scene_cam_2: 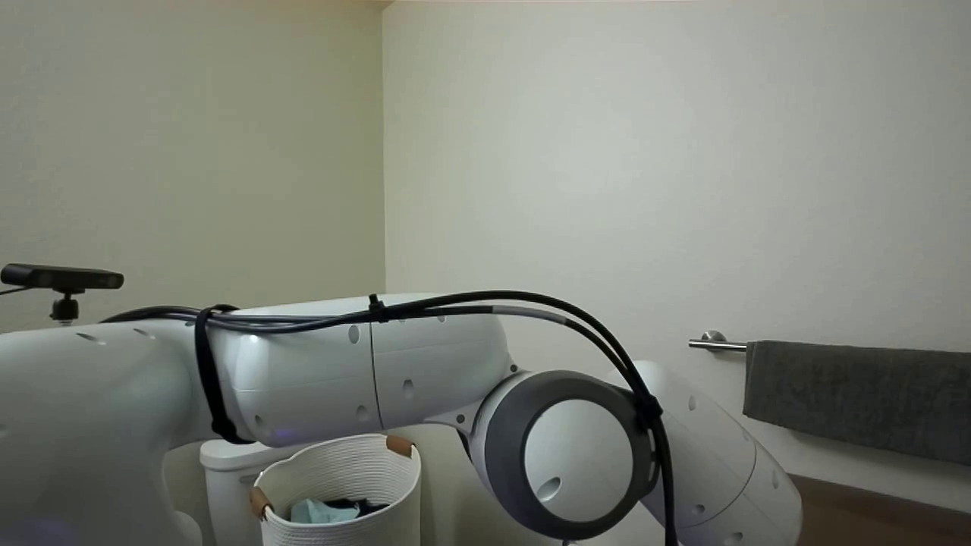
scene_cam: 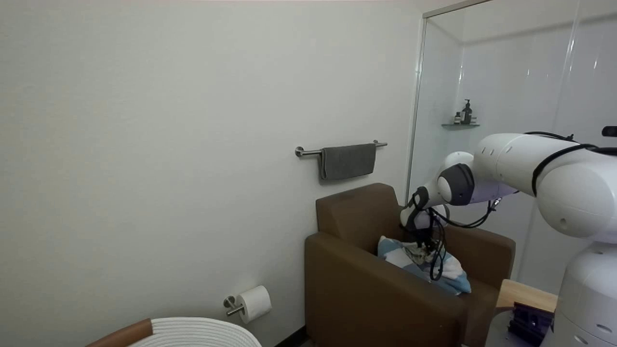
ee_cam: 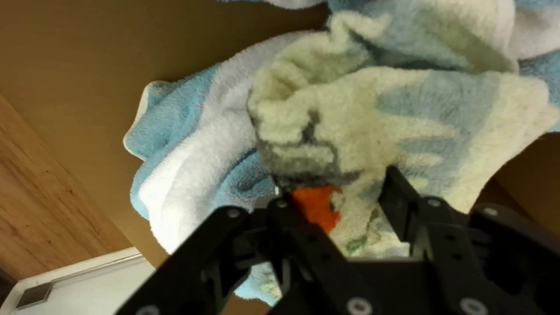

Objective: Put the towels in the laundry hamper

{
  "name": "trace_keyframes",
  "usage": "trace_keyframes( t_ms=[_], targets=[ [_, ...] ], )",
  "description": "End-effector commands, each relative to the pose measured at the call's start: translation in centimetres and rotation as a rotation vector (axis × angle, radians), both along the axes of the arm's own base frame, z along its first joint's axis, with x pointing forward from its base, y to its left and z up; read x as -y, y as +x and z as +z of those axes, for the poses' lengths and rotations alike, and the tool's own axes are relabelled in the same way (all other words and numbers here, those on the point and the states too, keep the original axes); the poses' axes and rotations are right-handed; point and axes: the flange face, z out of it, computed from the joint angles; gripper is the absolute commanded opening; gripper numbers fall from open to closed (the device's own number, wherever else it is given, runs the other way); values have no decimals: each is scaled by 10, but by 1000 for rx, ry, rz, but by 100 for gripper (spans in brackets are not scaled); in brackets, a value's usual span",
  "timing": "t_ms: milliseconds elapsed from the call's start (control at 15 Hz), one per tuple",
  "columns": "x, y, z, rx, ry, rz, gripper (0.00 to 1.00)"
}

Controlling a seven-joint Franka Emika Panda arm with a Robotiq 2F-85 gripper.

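Robot arm [scene_cam_2: 303, 379] and laundry hamper [scene_cam_2: 349, 474]

In the hamper we see pale-blue cloth [scene_cam_2: 320, 513] and dark cloth [scene_cam_2: 368, 506]; a grey towel [scene_cam_2: 857, 398] hangs from a bar [scene_cam_2: 714, 345].

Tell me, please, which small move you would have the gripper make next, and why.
I would probably close the gripper onto the pale patterned towel before any lift: in the wrist view the fingers stand apart, that cloth shows in the gap between them, and no firm pinch is visible.
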Motion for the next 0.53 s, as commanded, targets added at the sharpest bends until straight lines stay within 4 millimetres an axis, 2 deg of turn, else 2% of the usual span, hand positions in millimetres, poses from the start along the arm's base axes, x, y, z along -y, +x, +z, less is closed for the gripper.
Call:
trace_keyframes(
  t_ms=[0, 133, 333, 400, 467],
  targets=[
    [2, -5, 0, 8, -23, -22, 21],
    [2, -4, -1, 5, -18, -14, 10],
    [0, 0, -1, 12, 55, 20, 8],
    [-1, 3, 0, 17, 82, 33, 11],
    [-2, 8, 4, 23, 114, 56, 10]
  ],
)
